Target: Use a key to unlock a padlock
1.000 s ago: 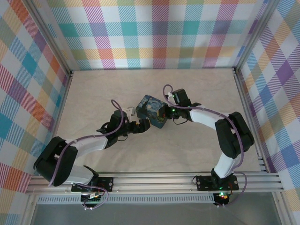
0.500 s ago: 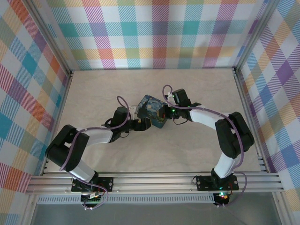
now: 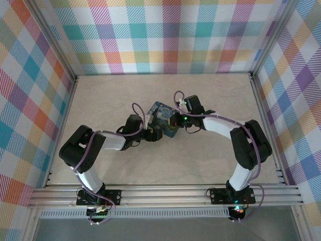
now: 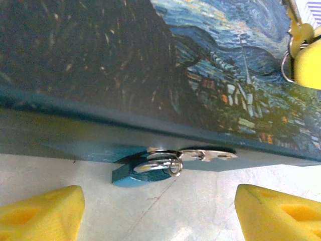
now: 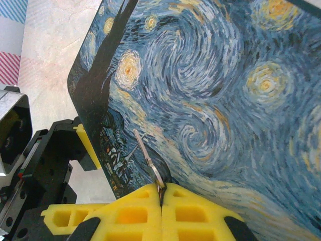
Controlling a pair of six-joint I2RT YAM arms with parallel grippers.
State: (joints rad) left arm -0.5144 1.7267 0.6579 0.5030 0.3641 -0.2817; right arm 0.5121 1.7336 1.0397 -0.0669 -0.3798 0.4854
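Observation:
The tiny blue padlock [image 4: 143, 173] hangs at the lower edge of the Starry Night tin [image 4: 100, 65], its silvery shackle up against the tin, with a small ring and a flat silvery piece beside it. My left gripper [image 4: 159, 196] stands open just in front of the padlock, a yellow pad on either side, touching nothing. Over the tin's painted lid [image 5: 225, 90], my right gripper [image 5: 161, 190] is shut on the thin silvery key [image 5: 147, 155], which sticks out from between the pads. Seen from above, the left gripper [image 3: 153, 133] and the right gripper [image 3: 174, 122] meet at the tin [image 3: 161, 116].
The tin lies mid-table on a pale cloth [image 3: 210, 95]. Checked walls [image 3: 165, 35] close in the back and both sides, with a metal rail [image 3: 165, 196] along the near edge. One of the right gripper's yellow pads [image 4: 308, 63] shows over the tin's far corner.
The left arm has folded in and its gripper has moved right, up to the tin's near edge, with the jaws drawn in a little. The right arm has not moved.

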